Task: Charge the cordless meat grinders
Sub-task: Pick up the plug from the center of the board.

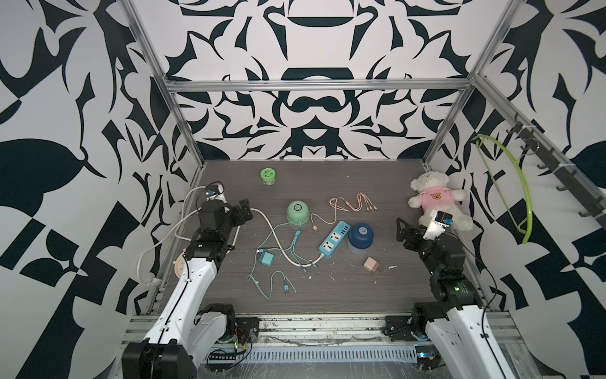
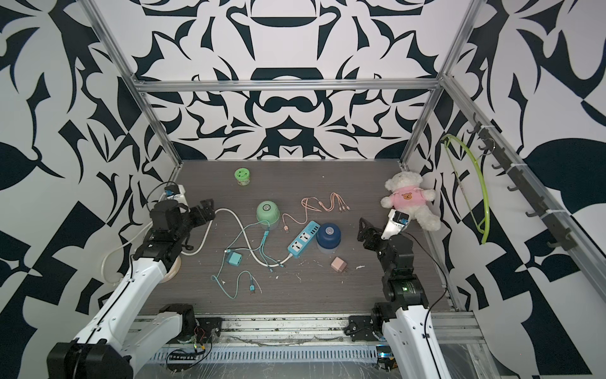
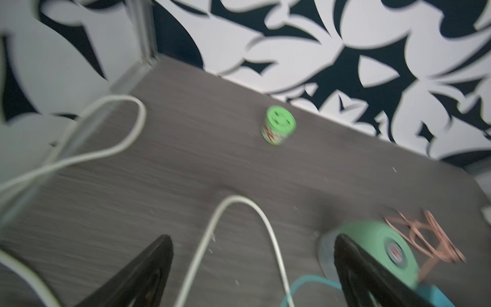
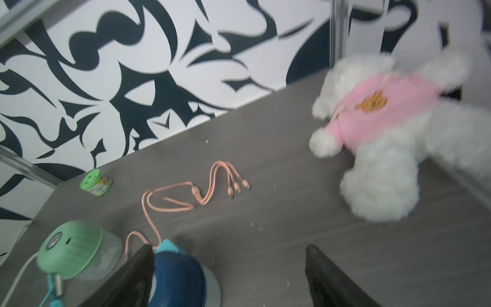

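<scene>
When reading both top views from the left, meets the left end effector (image 1: 246, 211) first, hanging over the left side of the worktop (image 1: 328, 295) with jaws spread wide and nothing gripped. Places the mint green grinder (image 1: 298, 211) near it on the right, upright, apart from it. Shows, in the left wrist view, a white cord (image 3: 235, 198) arching between the 2 black fingers (image 3: 143, 268) and that grinder just past 1 of them, partly hidden by it. Finds a teal cable (image 1: 297, 234) ending just beside the grinder's clear base; cannot tell whether plugged in. Passes a teal charger cube (image 1: 265, 259), then the blue power strip (image 1: 334, 238), then the dark blue grinder (image 1: 360, 236), upright, just beside the strip's right edge. Meets a pink charger cube (image 1: 371, 263) in front of it, shown only from above. Finds the right end effector (image 1: 406, 231) near that grinder's right, apart from it, with jaws likewise spread wide and empty. Gets both grinders from the right wrist view, only the mint one from the left wrist view. Ends at a white plush bear (image 1: 433, 200) in a pink shirt with a bear emblem. Cannot read any writing: blurred label on the small green jar (image 1: 268, 176) at the back.
</scene>
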You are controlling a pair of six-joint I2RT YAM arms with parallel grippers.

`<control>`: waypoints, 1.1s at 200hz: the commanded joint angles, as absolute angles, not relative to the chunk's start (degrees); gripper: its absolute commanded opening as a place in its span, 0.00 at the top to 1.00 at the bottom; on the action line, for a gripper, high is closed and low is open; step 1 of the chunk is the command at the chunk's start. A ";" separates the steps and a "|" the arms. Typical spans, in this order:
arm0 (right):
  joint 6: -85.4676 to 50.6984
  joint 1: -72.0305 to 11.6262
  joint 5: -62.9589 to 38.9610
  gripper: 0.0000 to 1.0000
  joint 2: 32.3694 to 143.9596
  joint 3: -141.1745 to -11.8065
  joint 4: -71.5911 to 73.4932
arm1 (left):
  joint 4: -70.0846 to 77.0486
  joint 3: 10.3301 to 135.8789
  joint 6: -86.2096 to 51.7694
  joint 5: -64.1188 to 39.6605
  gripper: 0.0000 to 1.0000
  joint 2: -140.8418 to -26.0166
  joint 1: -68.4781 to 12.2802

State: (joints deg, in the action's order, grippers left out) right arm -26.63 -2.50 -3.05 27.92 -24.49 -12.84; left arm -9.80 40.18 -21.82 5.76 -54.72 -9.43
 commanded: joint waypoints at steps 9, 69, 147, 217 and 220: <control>-34.28 -2.82 -11.25 0.19 31.25 -30.40 -29.77 | -35.12 44.78 -31.08 8.98 0.02 -55.00 -22.56; -30.62 -2.85 -10.86 0.23 35.91 -34.18 -30.40 | -51.94 46.53 -66.13 17.63 0.14 -58.00 -37.12; -29.84 -2.81 -9.36 0.24 37.82 -36.12 -29.61 | -47.11 46.63 -90.63 14.92 0.19 -71.52 -38.11; -29.27 -2.90 -8.61 0.25 37.36 -36.53 -30.58 | -41.27 46.40 -91.16 8.96 0.24 -81.45 -33.60; -29.27 -2.84 -8.59 0.25 37.39 -36.56 -30.65 | -40.90 46.15 -91.10 8.78 0.24 -81.59 -33.17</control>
State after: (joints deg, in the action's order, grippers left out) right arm -30.02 -2.63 -9.54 37.93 -33.69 -30.39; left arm -43.16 46.19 -90.35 11.05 -80.77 -35.38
